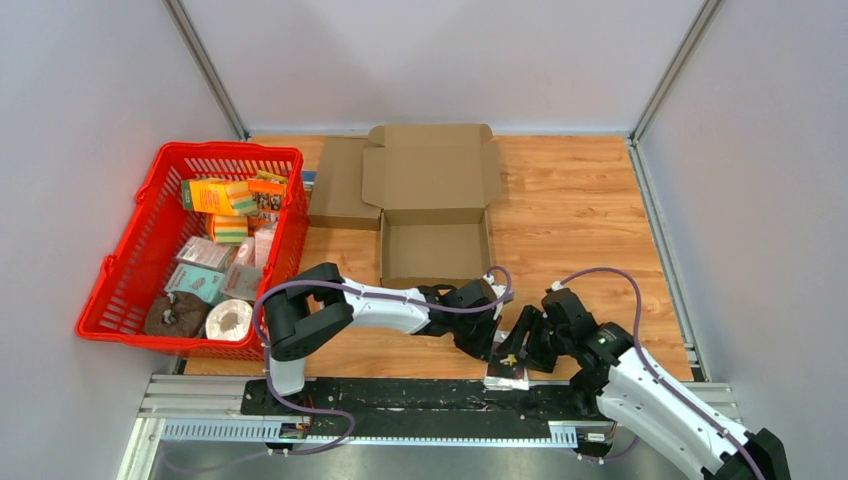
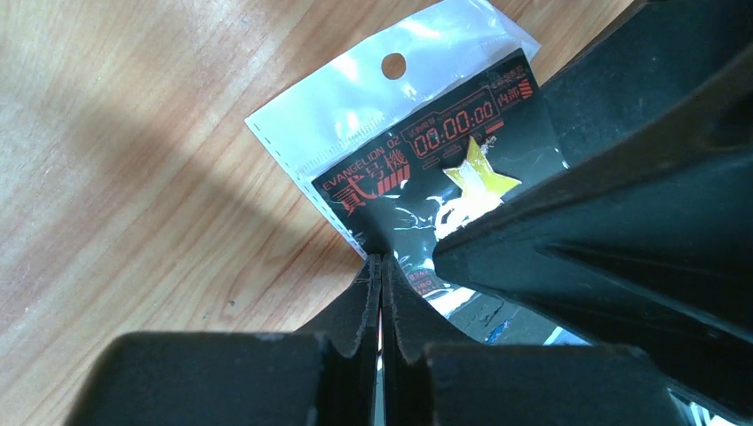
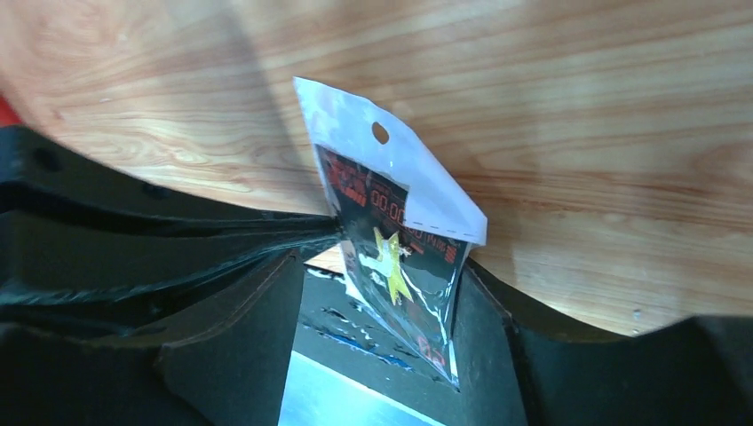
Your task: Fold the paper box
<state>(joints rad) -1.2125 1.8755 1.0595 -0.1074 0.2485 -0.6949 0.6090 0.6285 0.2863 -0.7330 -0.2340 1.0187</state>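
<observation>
The paper box (image 1: 432, 215) lies open at the back middle of the table, its lid and flaps spread flat. At the near edge both grippers meet over a small plastic packet (image 1: 508, 370) with black and red print and a yellow star. My left gripper (image 1: 487, 340) is shut on the packet's (image 2: 417, 151) lower edge, the jaws (image 2: 382, 266) pressed together on the film. My right gripper (image 1: 530, 350) stands open around the packet (image 3: 395, 231), which hangs tilted between the fingers (image 3: 382, 266), close to the right one. Neither gripper touches the box.
A red basket (image 1: 120, 290) full of packaged goods stands at the left. A flat piece of cardboard (image 1: 340, 185) lies left of the box. The black mounting rail (image 1: 400, 395) runs along the near edge under the packet. White walls close in the table.
</observation>
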